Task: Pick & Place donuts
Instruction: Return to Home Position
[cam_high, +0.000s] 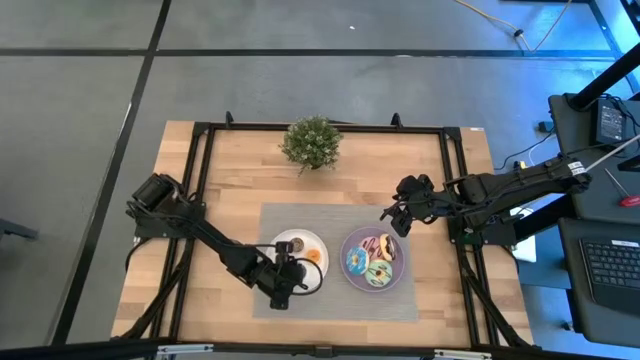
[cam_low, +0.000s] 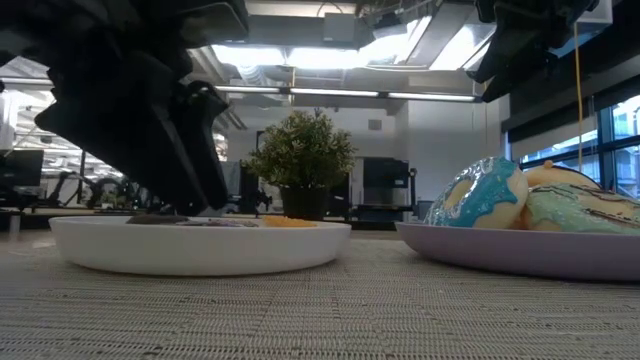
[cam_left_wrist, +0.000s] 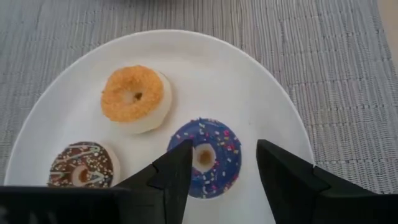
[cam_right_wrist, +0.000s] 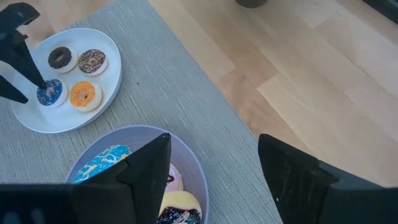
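Observation:
Four mini donuts lie flat on the white plate (cam_right_wrist: 37, 115): orange (cam_left_wrist: 134, 96), purple with sprinkles (cam_left_wrist: 208, 155), brown with sprinkles (cam_left_wrist: 81, 165) and dark brown (cam_right_wrist: 60, 57). My left gripper (cam_left_wrist: 224, 158) is open, low over this plate, with its fingers on either side of the purple mini. The larger donuts sit on the purple plate (cam_high: 348, 278): blue (cam_right_wrist: 102, 165), pink (cam_right_wrist: 172, 177), a pale green one (cam_low: 580, 210) and a chocolate one (cam_right_wrist: 177, 218). My right gripper (cam_right_wrist: 214, 162) is open and holds nothing, raised above the purple plate's far edge (cam_high: 392, 215). My left gripper comes from above, pointing down, with its open fingers astride the purple mini donut (cam_right_wrist: 48, 92), which lies flat on the white plate. One finger (cam_left_wrist: 177, 168) covers the donut's rim. Whether it touches the donut, I cannot tell.
Both plates sit side by side on a grey woven mat (cam_high: 340, 300) on the wooden table. A green potted plant (cam_high: 312, 142) stands near the far edge. Bare wood lies right of the mat (cam_right_wrist: 298, 81). A black frame rims the table.

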